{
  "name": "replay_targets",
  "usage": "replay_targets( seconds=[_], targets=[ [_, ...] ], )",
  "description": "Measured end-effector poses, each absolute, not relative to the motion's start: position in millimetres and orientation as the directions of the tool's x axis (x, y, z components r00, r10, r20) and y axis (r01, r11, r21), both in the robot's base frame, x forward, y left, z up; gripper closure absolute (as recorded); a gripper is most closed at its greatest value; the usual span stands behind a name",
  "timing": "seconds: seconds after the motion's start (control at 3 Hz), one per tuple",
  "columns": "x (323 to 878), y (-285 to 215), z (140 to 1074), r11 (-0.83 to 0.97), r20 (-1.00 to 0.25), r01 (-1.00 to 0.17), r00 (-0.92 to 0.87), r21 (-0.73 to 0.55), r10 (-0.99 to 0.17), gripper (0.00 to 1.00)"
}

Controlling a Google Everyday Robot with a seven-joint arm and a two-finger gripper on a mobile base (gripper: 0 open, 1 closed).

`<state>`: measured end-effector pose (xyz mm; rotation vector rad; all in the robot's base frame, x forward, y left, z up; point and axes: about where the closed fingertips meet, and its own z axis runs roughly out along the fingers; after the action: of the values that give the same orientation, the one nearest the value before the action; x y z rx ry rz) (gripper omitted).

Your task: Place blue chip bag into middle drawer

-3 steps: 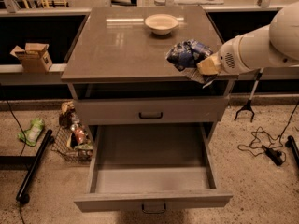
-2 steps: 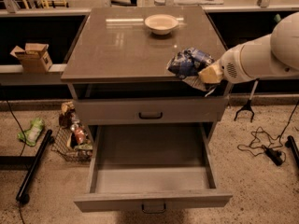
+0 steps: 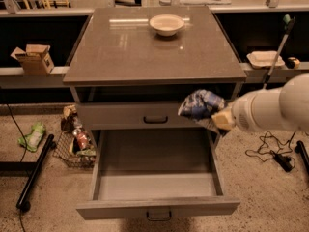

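Your gripper [image 3: 216,120] clamps the blue chip bag [image 3: 199,104] above the right rear corner of the open middle drawer [image 3: 157,208]. The bag hides the jaw tips, and you can't read its lettering.

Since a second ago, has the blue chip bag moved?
Yes. Held in the gripper, the blue chip bag dropped from cabinet top level to in front of the upper drawer front, over the open middle drawer's right side.
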<state>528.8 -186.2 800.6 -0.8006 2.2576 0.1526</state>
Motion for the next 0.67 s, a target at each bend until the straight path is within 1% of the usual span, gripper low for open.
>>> replay_targets(
  seconds=[0.33, 0.67],
  targets=[
    [503.8, -185.1, 742.5, 0.804, -0.629, -0.591, -0.601, -0.065, -0.492, 1.00],
    [503.8, -185.1, 742.5, 0.804, -0.629, -0.591, -0.601, -0.065, -0.492, 1.00]
  ],
)
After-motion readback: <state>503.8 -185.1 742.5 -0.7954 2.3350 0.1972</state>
